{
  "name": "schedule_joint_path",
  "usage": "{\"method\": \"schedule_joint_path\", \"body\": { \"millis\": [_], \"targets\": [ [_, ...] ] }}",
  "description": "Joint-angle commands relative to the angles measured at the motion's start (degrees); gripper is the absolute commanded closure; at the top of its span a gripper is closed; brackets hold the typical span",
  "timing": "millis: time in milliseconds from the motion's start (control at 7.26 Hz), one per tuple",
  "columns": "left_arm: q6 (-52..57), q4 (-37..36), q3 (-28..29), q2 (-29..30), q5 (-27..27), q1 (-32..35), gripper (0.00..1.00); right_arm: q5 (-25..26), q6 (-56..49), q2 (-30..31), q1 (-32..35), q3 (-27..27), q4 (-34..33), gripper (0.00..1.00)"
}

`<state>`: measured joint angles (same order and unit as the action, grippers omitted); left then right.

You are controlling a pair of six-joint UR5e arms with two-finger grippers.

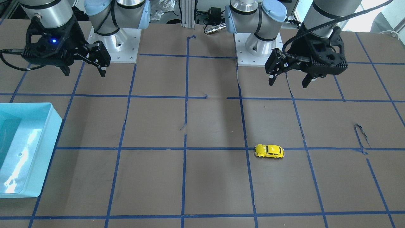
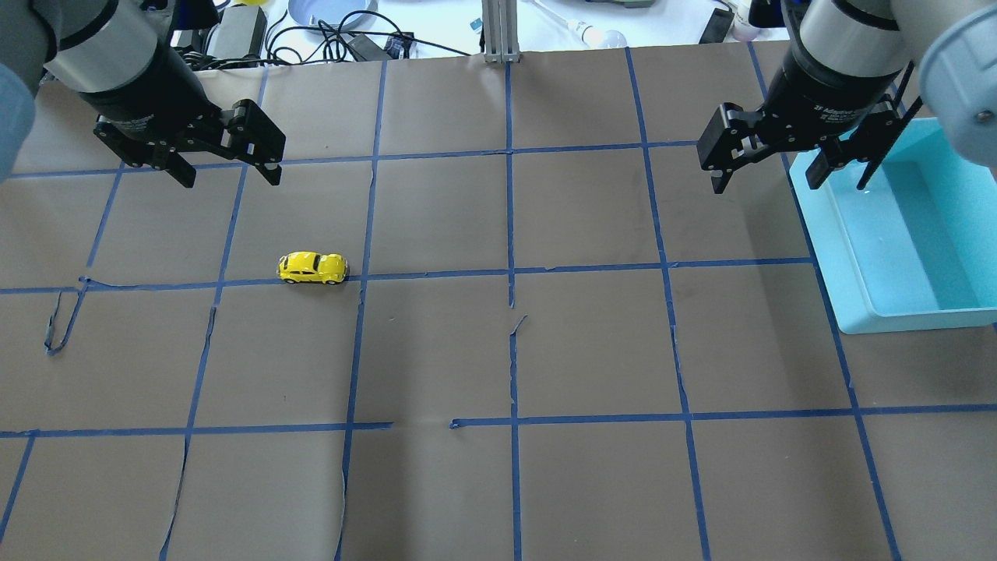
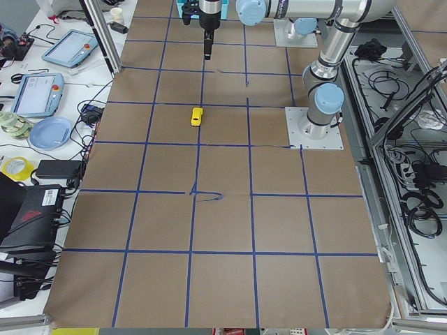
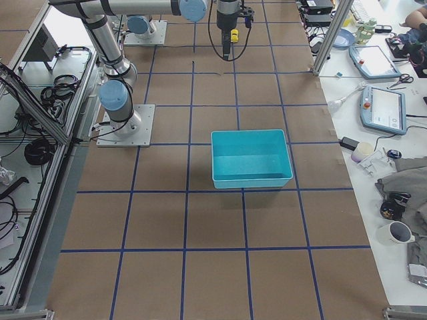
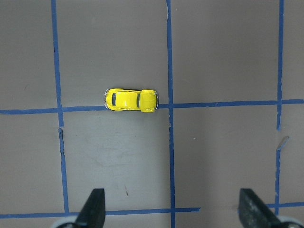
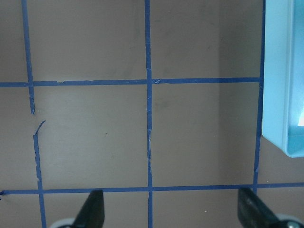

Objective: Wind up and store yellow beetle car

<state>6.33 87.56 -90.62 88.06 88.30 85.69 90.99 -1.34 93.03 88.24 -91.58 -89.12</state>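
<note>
The yellow beetle car [image 1: 269, 151] stands on its wheels on the brown table, on a blue tape line. It also shows in the overhead view [image 2: 313, 267], the exterior left view [image 3: 197, 116] and the left wrist view [image 5: 131, 99]. My left gripper [image 2: 230, 178] is open and empty, raised above the table, behind the car on the robot's side; its fingertips [image 5: 92, 209] frame the bottom of the left wrist view. My right gripper [image 2: 765, 183] is open and empty, hovering beside the light blue bin [image 2: 829, 234]. The bin [image 1: 47, 152] holds nothing.
The table is brown paper with a blue tape grid, torn and lifted in places [image 2: 58, 327]. The two arm bases [image 1: 115, 47] [image 1: 258, 47] stand at the robot's edge. Cables, tablets and dishes lie past the far edge [image 3: 49, 91].
</note>
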Motion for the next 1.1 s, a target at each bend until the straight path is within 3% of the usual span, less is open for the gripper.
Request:
{"method": "schedule_joint_path", "body": {
  "millis": [0,688,964],
  "targets": [
    [0.2,0.1,-0.1,-0.2,0.3,0.0,0.00,0.0,0.2,0.0,0.0,0.0,0.0,0.00],
    [1.0,0.0,-0.2,-0.1,0.0,-0.4,0.00,0.2,0.3,0.2,0.0,0.0,0.1,0.00],
    [16.6,-4.1,-0.3,1.7,-0.2,-0.6,0.00,0.2,0.3,0.4,0.0,0.0,0.1,0.00]
  ]
}}
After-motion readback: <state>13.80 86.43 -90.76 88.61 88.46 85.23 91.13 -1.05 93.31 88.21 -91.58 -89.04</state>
